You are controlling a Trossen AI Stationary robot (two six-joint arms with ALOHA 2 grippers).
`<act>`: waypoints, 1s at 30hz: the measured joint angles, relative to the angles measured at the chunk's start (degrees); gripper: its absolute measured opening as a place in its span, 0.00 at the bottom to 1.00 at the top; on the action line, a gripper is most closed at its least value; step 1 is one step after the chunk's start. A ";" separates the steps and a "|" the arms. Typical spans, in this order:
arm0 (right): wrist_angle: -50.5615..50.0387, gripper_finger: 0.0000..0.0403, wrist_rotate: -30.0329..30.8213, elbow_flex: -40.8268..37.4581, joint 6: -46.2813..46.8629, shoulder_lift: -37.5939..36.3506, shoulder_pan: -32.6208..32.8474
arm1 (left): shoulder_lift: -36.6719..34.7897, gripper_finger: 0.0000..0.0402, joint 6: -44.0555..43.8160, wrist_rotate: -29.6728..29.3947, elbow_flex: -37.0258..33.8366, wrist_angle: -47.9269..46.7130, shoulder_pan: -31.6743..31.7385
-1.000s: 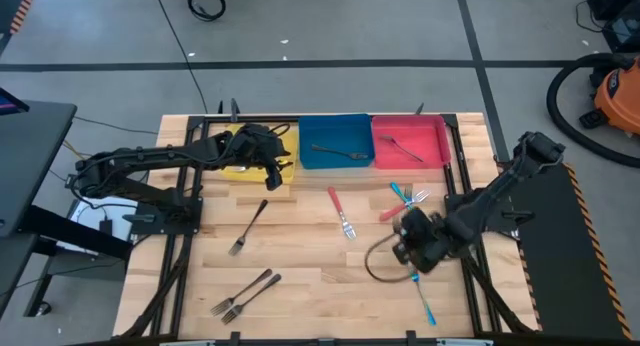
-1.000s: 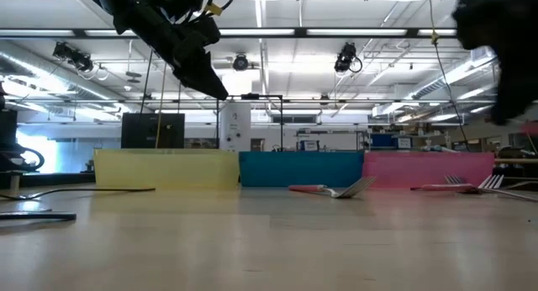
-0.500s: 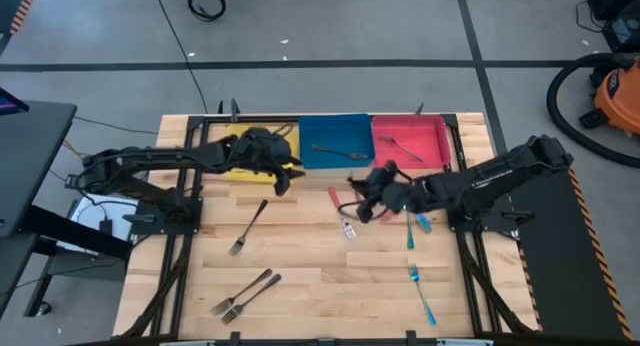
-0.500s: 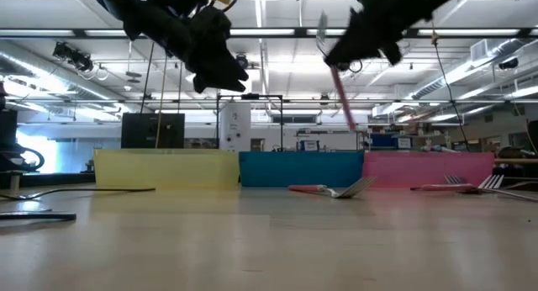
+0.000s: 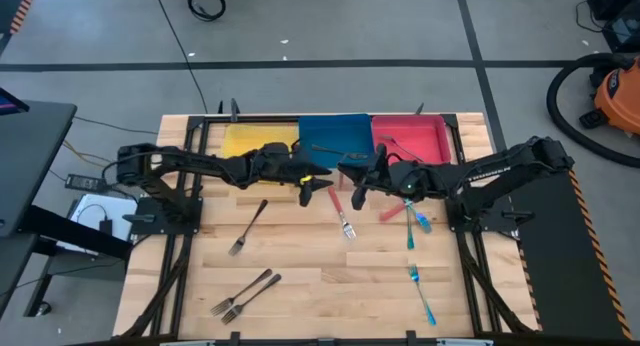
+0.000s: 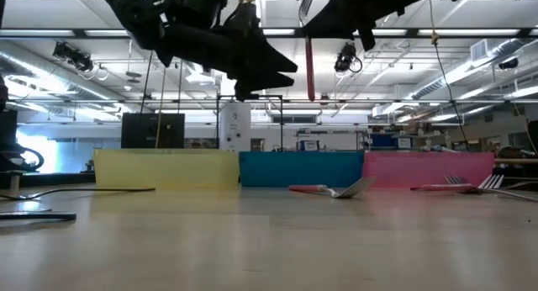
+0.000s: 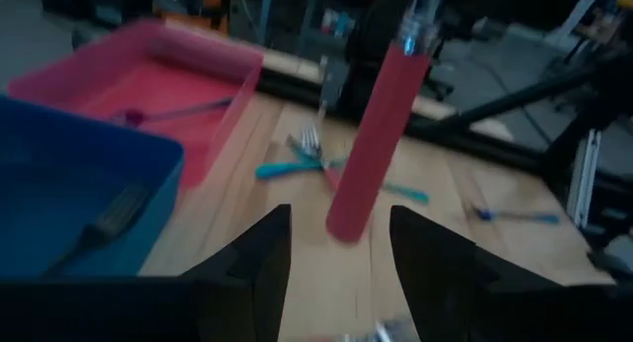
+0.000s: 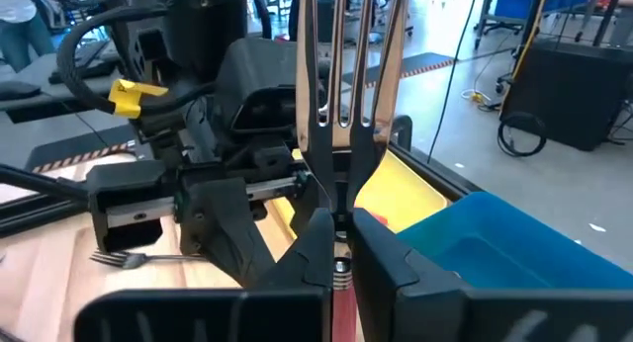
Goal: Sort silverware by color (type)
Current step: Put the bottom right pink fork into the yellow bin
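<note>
My right gripper [image 8: 341, 233] is shut on a red-handled fork [image 6: 310, 68] high above the table's middle, in front of the blue bin [image 5: 335, 141]. The fork stands upright, tines [image 8: 341, 65] up, red handle [image 7: 381, 134] down. My left gripper [image 7: 336, 218] is open at the handle's lower end, one finger on each side, not touching; it also shows in the high view [image 5: 325, 183]. Another red-handled fork [image 5: 341, 214] lies flat on the table below. My right gripper pinches the fork's metal neck [image 8: 341, 245] between its two fingers, just above the red handle. The fork is lifted clear of the table and upright, the handle hanging below the fingers and the tines rising above them.
The yellow bin [image 5: 255, 138], blue bin and red bin [image 5: 410, 141] stand in a row at the far edge. Teal-handled forks [image 5: 410, 224] lie right of centre and near the front right [image 5: 423, 294]. Grey forks lie at the left [image 5: 248, 226] and front left [image 5: 245, 291].
My right gripper has carried the red-handled fork up from the table's right side toward the middle and the far edge; the fork has swung from slanting to upright. My left gripper has gone from over the yellow bin toward the table's right, up to the fork's handle.
</note>
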 joint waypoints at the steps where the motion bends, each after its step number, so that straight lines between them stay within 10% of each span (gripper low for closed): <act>1: 0.00 0.05 0.00 0.00 0.02 0.01 -0.17 | 0.63 0.43 -0.02 0.03 0.00 1.53 0.01; 19: 9.27 0.05 -3.82 0.02 -1.25 8.45 -1.61 | 2.85 0.42 1.12 2.55 0.09 9.35 1.12; 30: 10.29 0.09 -3.80 0.02 -1.81 8.37 -2.87 | 2.79 0.11 3.88 3.81 0.24 8.99 2.43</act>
